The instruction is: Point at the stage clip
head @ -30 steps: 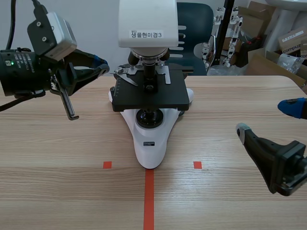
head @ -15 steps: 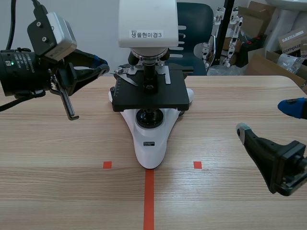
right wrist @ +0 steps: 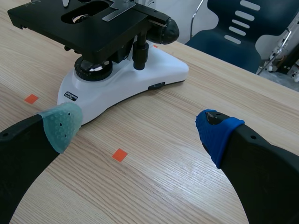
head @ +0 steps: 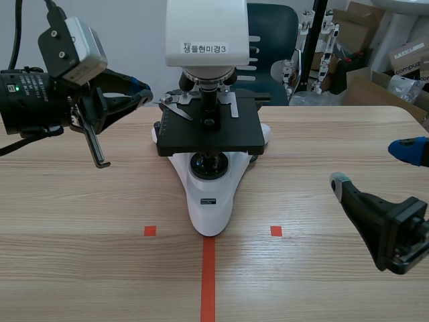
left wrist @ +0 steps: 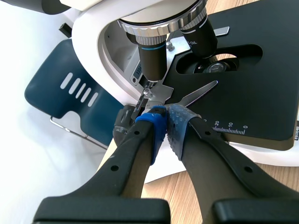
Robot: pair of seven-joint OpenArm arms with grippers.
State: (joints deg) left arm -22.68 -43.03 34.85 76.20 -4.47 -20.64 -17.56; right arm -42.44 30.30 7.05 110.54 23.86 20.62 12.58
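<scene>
Nothing had moved: the left pincer (left wrist: 164, 115), closed to a tip, stayed aimed at the clip (left wrist: 198, 94) on the stage (left wrist: 261, 88); pointing looked done. The right pincer (right wrist: 140, 122) gaped wide over the surface (head: 322, 154).

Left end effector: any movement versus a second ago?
No. The left end effector is in the same place, shut, its tips just short of the stage clip at the microscope stage's edge.
</scene>
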